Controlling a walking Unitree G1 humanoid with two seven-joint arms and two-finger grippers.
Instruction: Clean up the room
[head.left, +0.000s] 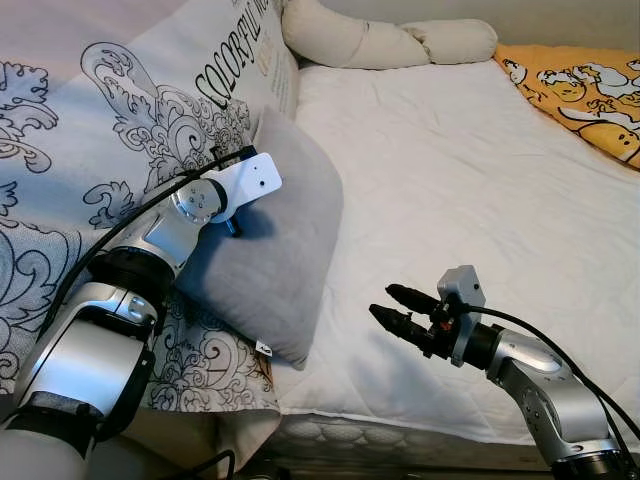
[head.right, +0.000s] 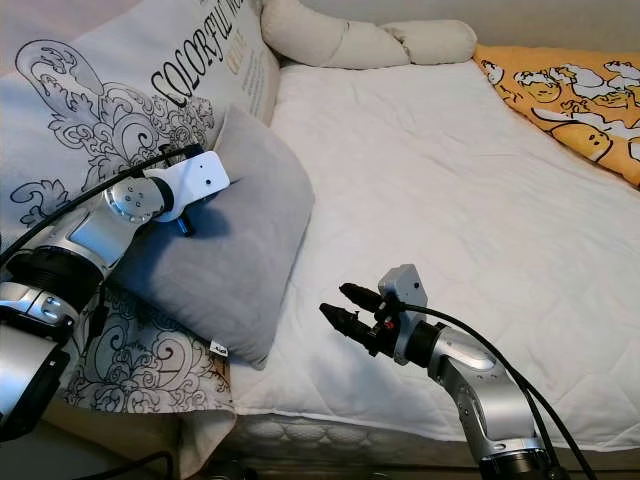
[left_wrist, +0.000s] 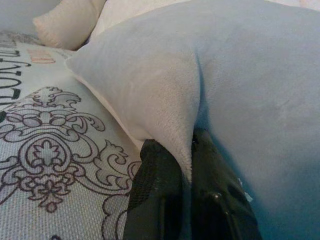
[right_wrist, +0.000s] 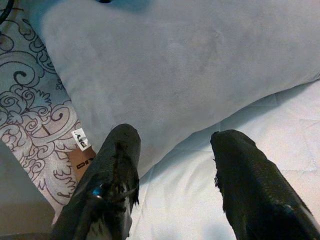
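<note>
The left claw (left_wrist: 182, 172) pinches a fold at the edge of a grey pillow (head.left: 275, 250), which leans on a patterned cushion (head.left: 120, 110) at the bed's side. The right claw (head.left: 398, 308), fingers spread wide, hovers above bare white mattress (head.left: 470, 180) just beside the pillow's lower edge.

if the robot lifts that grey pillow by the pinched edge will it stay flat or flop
Likely flop: the grey pillow looks soft and plush, and its fabric already bunches into a fold where the left gripper pinches it. It is probably light, since that small pinch holds it. The open right gripper near its lower corner could support the sagging end.
</note>
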